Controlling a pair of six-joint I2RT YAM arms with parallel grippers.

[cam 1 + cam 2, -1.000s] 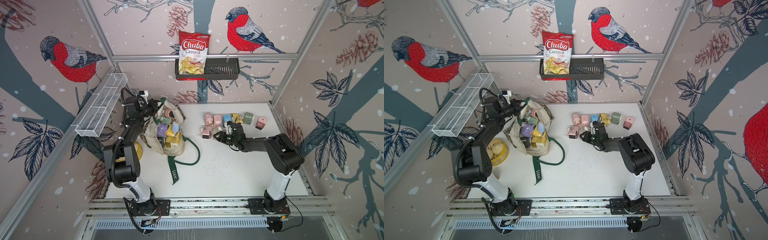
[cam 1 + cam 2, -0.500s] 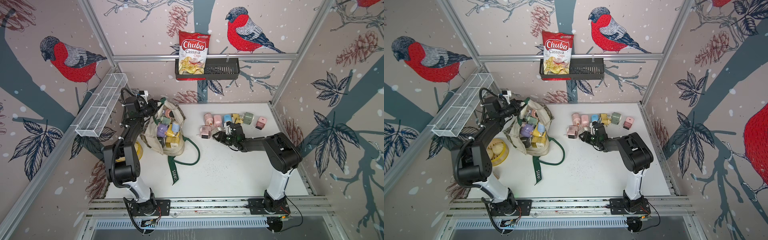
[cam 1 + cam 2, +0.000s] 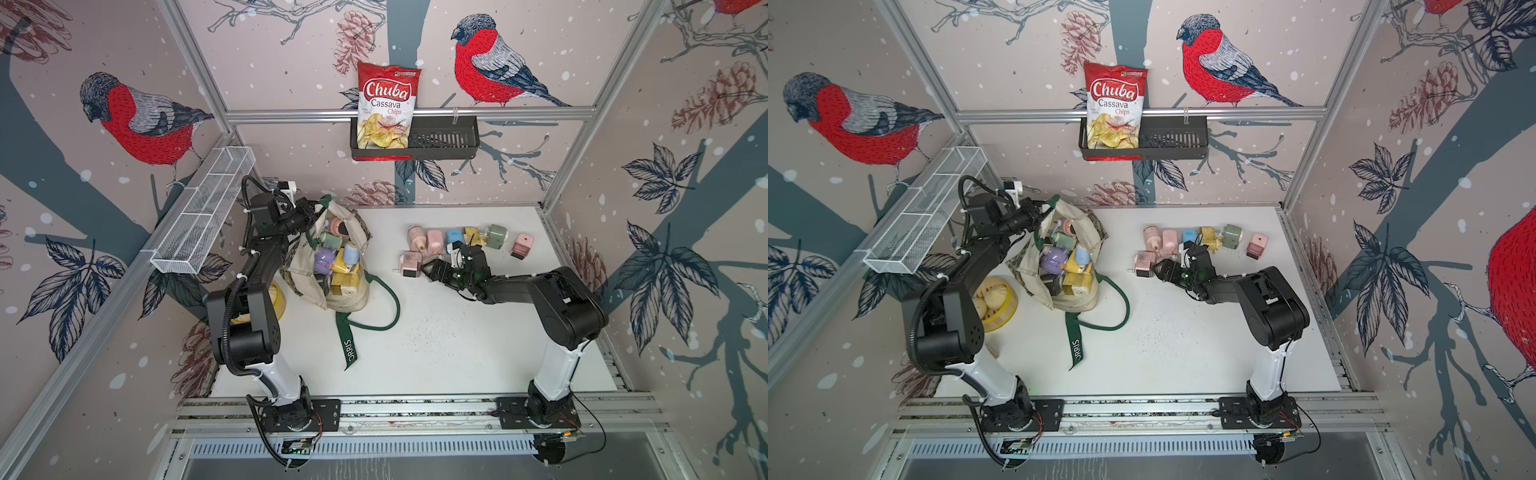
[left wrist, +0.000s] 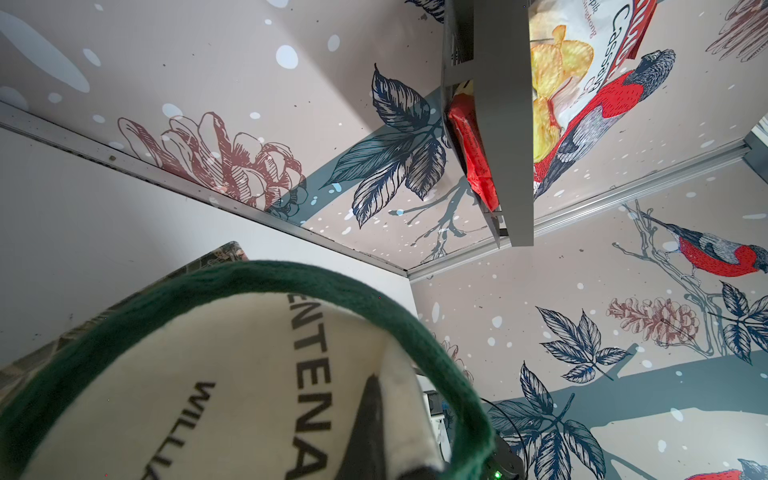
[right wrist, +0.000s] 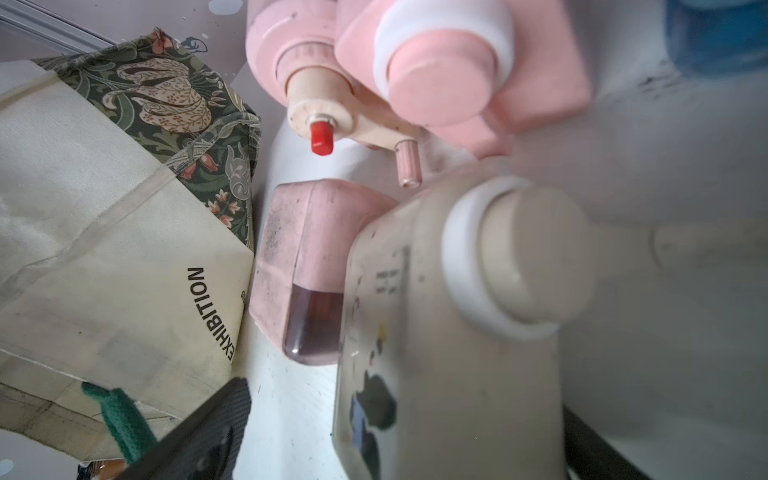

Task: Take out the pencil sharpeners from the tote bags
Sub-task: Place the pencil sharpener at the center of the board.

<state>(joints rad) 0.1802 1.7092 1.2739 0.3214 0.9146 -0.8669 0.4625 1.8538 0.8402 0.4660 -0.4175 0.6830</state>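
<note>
Both top views sit high at the front, angled down over the whole table (image 3: 457, 353). Left wrist cam's jammed against the tote (image 4: 187, 395), tilted up at the back wall (image 4: 249, 62). Right wrist cam's nearly on the sharpeners (image 5: 457, 332), blurry, probably skimming low, tote in view too.

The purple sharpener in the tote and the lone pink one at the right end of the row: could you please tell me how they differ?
Colour: the purple sharpener is lilac; the pink sharpener is pink with a darker base. Place: the purple one lies inside the tote bag; the pink one sits on the table. Crowding: purple is packed among others; pink stands apart. Both are boxy.
</note>
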